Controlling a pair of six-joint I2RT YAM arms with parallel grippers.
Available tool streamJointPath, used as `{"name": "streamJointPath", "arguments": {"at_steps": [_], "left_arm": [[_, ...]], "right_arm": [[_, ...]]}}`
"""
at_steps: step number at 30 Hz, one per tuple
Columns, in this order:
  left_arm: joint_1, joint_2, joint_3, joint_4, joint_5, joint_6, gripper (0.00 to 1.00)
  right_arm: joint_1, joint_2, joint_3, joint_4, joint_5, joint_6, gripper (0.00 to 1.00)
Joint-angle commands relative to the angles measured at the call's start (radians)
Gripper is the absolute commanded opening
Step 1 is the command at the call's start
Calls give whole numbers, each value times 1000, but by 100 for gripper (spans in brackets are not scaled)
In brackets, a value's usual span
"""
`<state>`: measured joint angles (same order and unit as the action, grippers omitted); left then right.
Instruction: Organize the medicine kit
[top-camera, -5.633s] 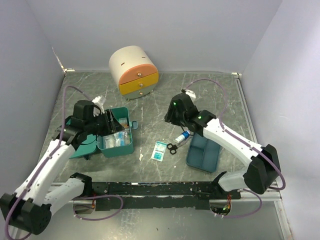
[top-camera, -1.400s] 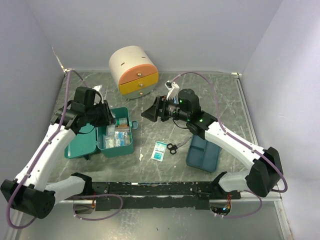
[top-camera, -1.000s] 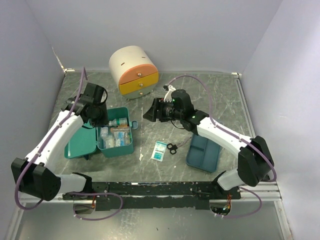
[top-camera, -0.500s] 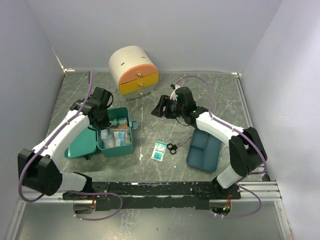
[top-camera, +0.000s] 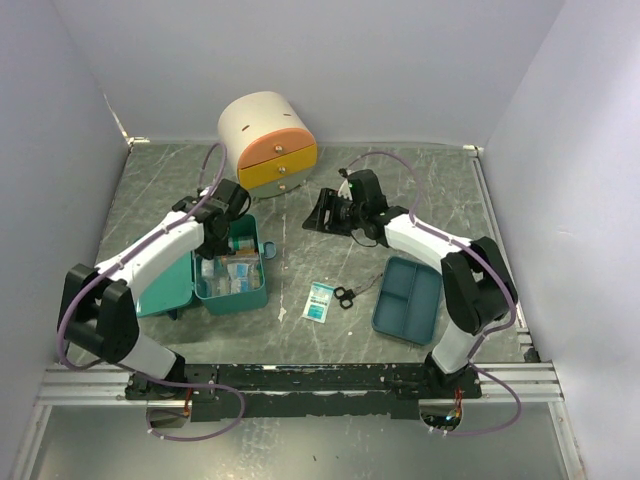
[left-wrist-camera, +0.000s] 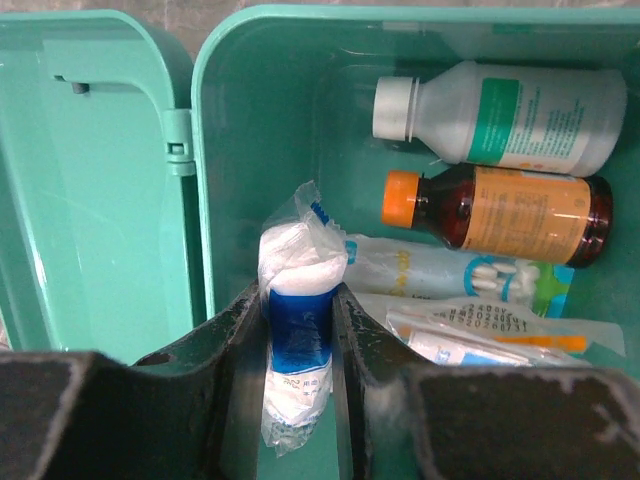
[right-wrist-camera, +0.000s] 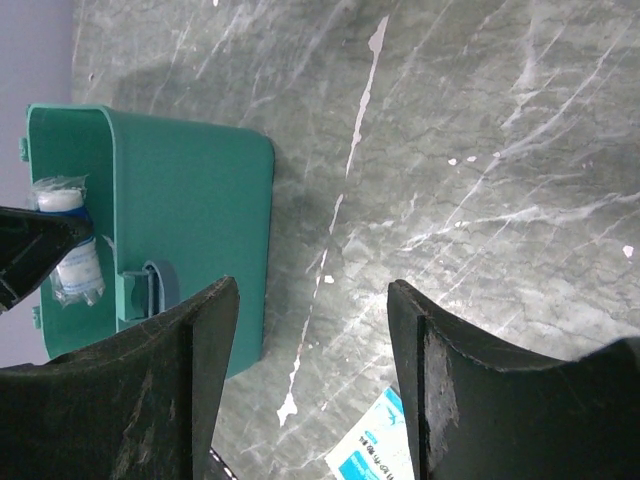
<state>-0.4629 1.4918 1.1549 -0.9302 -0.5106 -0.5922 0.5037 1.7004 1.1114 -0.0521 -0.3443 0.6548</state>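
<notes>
The grey marbled table (top-camera: 420, 190) carries the medicine kit (top-camera: 236, 303), a teal-green rectangular plastic box, at left centre with its hinged lid thrown fully open to the left. The flat dark-blue divided tray (top-camera: 400, 312) lies well apart on the right. The left gripper (left-wrist-camera: 296, 330) hangs over the open box, pinching a blue-and-white bandage roll (left-wrist-camera: 297, 262) in a clear wrapper upright between its jaws. The right gripper (right-wrist-camera: 312, 290) stands spread and empty above bare table, beside the kit's latch side. Inside the box lie a white plastic bottle with a teal label (left-wrist-camera: 520, 115), an amber bottle with an orange cap (left-wrist-camera: 510, 215), a packet of cotton swabs (left-wrist-camera: 440, 272) and flat sachets (left-wrist-camera: 480, 335). Only a bare strip shows along the hinge-side wall. The step in hand appears to be stowing the roll. Recommended practice: lower it straight into that bare strip, clear of the swab packet, and part the jaws only once it is low in the box, so it cannot topple onto the bottles. The loose wrapper may cling to a finger, so withdraw vertically. A small blue sachet (top-camera: 319, 301) and black-handled scissors (top-camera: 345, 295) lie outside the kit.
</notes>
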Motion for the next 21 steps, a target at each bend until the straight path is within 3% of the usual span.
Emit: {"name": "streamJointPath", "arguments": {"at_steps": [1, 11, 21], "left_arm": [[-5, 34, -12, 49, -21, -24, 28], [-4, 70, -52, 116, -8, -6, 29], [-5, 86, -35, 86, -87, 1, 50]], "right_arm": [[-6, 30, 35, -3, -40, 3, 61], [-42, 52, 55, -10, -67, 0, 60], [-56, 59, 48, 13, -103, 15, 60]]}}
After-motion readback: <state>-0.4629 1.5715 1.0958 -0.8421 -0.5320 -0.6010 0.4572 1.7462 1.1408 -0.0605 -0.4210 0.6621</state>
